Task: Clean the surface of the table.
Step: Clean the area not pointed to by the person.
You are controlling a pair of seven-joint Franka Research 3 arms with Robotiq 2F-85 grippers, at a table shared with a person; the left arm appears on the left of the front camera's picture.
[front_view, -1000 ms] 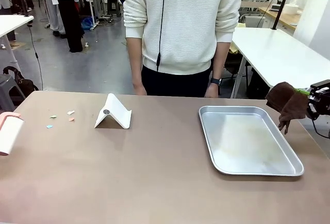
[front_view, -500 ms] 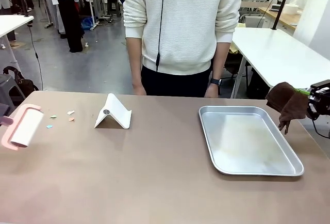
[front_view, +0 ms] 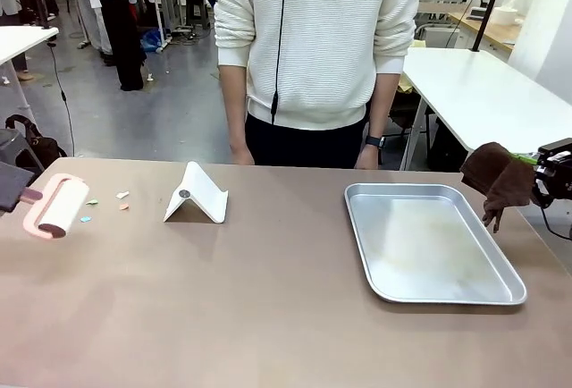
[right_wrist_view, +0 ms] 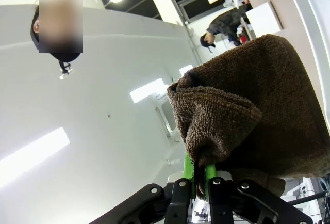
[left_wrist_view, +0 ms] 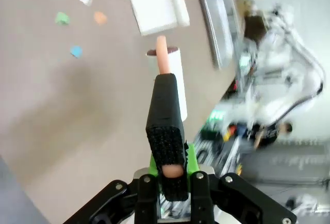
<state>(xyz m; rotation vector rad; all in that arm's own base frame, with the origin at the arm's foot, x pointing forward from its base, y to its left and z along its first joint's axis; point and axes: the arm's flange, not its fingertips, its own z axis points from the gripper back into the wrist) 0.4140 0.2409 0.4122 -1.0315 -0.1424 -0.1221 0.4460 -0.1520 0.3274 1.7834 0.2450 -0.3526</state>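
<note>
The table (front_view: 268,299) has a brownish matte top, with a few small coloured paper scraps (front_view: 92,201) lying near its far left. Just left of them hovers a pink-framed lint roller (front_view: 55,206), its handle held in my shut left gripper (front_view: 25,195) at the picture's edge. In the left wrist view the gripper (left_wrist_view: 166,100) clamps the pink handle, the roller (left_wrist_view: 172,79) points ahead, and the scraps (left_wrist_view: 76,51) lie to its left. At the far right, off the table's edge, my right gripper (front_view: 543,181) is shut on a brown cloth (front_view: 496,178), which also hangs from the gripper (right_wrist_view: 198,175) as a cloth (right_wrist_view: 247,110) bundle.
A white folded stand (front_view: 197,194) sits right of the scraps. A shiny metal tray (front_view: 429,240) lies on the right half of the table. A person in a white sweater (front_view: 313,39) stands at the far edge, hands down. White-topped tables stand behind.
My left gripper has carried the lint roller rightward and farther over the table, close to the paper scraps. The right arm and cloth have not moved.
</note>
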